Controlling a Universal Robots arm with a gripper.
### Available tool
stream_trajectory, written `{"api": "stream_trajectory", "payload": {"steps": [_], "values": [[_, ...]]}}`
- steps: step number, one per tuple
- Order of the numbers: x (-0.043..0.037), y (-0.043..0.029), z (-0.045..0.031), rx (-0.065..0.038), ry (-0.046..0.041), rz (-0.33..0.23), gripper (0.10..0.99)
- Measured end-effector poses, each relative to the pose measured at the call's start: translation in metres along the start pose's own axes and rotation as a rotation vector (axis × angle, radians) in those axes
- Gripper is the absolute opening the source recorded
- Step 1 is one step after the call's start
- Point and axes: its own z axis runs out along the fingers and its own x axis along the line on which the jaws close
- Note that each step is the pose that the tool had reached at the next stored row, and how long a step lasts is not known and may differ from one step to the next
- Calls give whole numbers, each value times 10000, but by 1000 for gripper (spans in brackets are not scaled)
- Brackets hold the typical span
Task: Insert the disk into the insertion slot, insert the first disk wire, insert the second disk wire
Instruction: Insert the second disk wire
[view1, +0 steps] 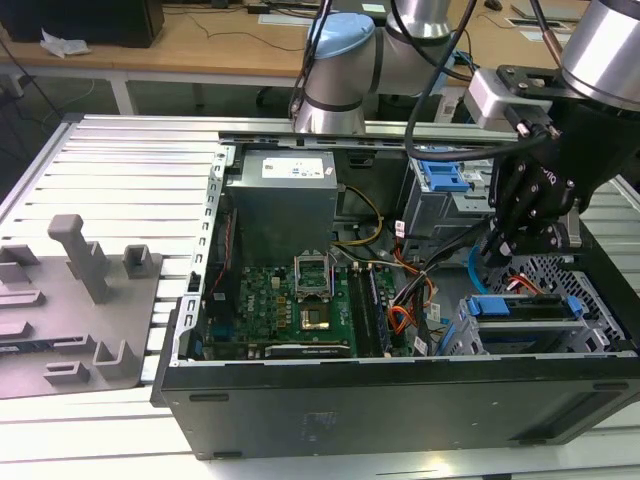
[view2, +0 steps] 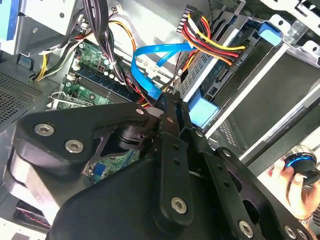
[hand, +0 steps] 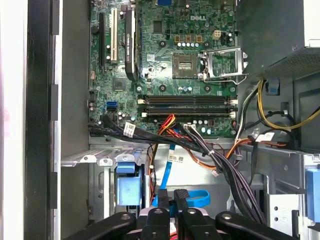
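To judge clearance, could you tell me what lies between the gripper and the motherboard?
In the first wrist view, black cables and orange wires cross between the gripper, shut on the blue cable, and the motherboard.

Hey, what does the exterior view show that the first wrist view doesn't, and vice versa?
Exterior, not first wrist: grey moulded fixture plate, the arm's silver blue-capped joint. First wrist, not exterior: white expansion slot. Both: green motherboard, black gripper shut on the blue flat data cable.
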Motion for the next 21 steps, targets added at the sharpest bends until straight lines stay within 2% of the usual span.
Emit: {"api": "stream_trajectory", "payload": {"steps": [4, 7, 11, 13, 16, 21], "values": [[1, -165, -8, -28, 2, 5, 161], [51, -183, 1, -32, -1, 20, 161], [199, -194, 26, -33, -1, 23, 161], [269, -223, 47, -38, -1, 26, 161], [287, -263, 68, -40, -2, 28, 161], [296, -349, 171, -39, 0, 31, 161]]}}
